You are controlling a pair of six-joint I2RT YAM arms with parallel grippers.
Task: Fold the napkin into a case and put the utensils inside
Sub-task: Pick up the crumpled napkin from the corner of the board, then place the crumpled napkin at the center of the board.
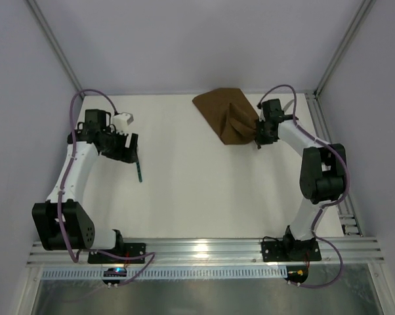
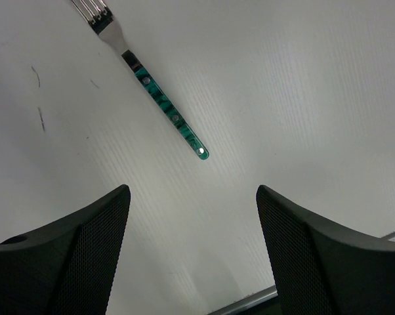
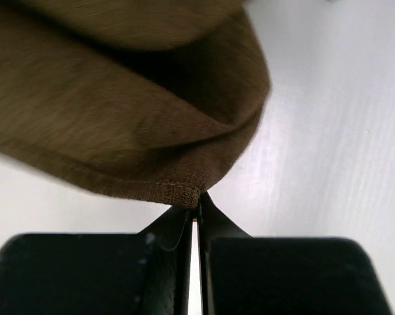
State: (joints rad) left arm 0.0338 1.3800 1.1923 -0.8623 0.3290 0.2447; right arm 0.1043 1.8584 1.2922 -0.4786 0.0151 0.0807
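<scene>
Right gripper (image 3: 196, 211) pinched tight on hemmed corner of soft dark brown cloth napkin (image 3: 119, 111), bunched at far right of white table (image 1: 184, 197). Risk: thin edge grip slips mid-fold. Left gripper (image 2: 192, 195) wide, empty, over teal-handled metal fork (image 2: 166, 110).

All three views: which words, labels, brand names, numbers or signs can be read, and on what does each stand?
None can be read.
The fork has only a green pattern and rivets.
The napkin is plain.
The table shows only faint scratches.
Any marking on the arms in the top view is too small to tell.
</scene>
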